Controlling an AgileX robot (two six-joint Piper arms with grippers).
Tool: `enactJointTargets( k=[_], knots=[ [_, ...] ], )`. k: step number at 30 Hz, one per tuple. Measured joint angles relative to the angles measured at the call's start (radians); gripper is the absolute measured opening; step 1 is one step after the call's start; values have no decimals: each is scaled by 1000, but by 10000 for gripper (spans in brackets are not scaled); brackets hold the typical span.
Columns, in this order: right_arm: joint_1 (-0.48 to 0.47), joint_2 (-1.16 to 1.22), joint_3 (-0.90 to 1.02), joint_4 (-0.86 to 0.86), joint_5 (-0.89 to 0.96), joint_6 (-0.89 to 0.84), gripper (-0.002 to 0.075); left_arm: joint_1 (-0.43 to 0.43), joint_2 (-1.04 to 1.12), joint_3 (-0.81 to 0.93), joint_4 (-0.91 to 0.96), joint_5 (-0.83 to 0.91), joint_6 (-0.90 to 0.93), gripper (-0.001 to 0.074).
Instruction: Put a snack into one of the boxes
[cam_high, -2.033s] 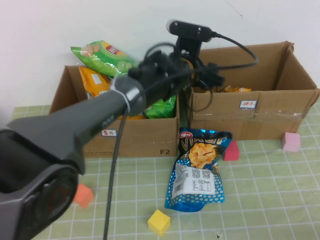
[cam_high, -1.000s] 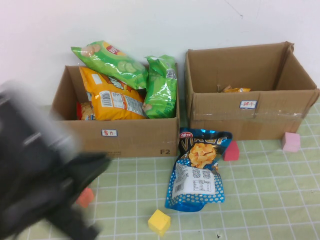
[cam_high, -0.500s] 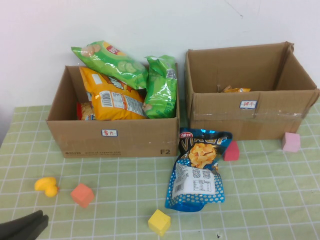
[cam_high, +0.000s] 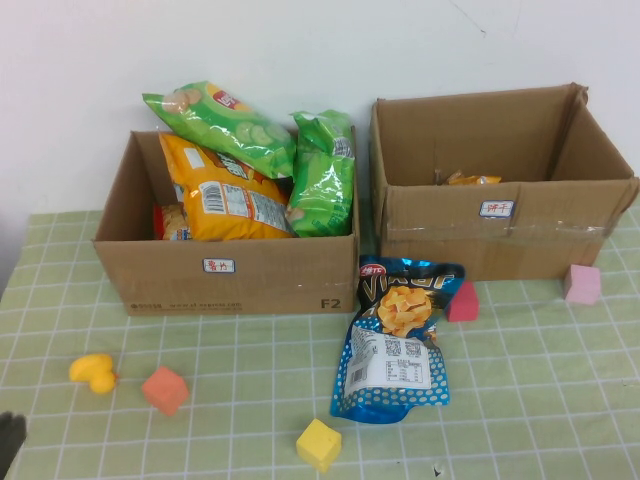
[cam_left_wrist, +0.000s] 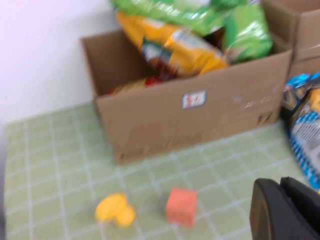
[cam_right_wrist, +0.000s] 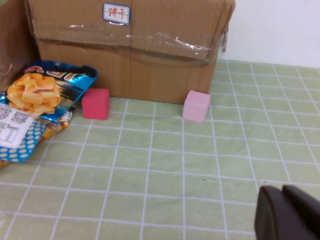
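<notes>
The snack, a small orange-yellow foil packet, lies inside the right cardboard box, only its top edge showing above the front wall. The left box holds green and orange chip bags. My left gripper is shut and empty, high over the mat near the table's front left. Only a dark tip of it shows in the high view. My right gripper is shut and empty over the mat in front of the right box. It is out of the high view.
A big blue chip bag lies on the mat in front of the boxes. Small blocks lie around: yellow cube, orange cube, red block, pink cube, and a yellow duck-like toy.
My left arm, which reached over the right box, has drawn back to the front left and almost left the high view. The snack stays in the right box.
</notes>
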Motion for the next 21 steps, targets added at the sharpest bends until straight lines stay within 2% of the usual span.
enactJointTargets(
  k=[5,8,15,17,21],
  knots=[
    [0,0,0,0,0,0,-2,119,-70,35,-172,58,236,-1],
    [0,0,0,0,0,0,-2,234,-149,75,-281,69,380,-1],
    [0,0,0,1,0,0,-2,475,-268,208,-435,32,470,-1],
    [0,0,0,1,0,0,-2,517,-270,241,-451,4,486,-1],
    [0,0,0,1,0,0,-2,537,-272,270,-482,-83,551,-1]
  ],
)
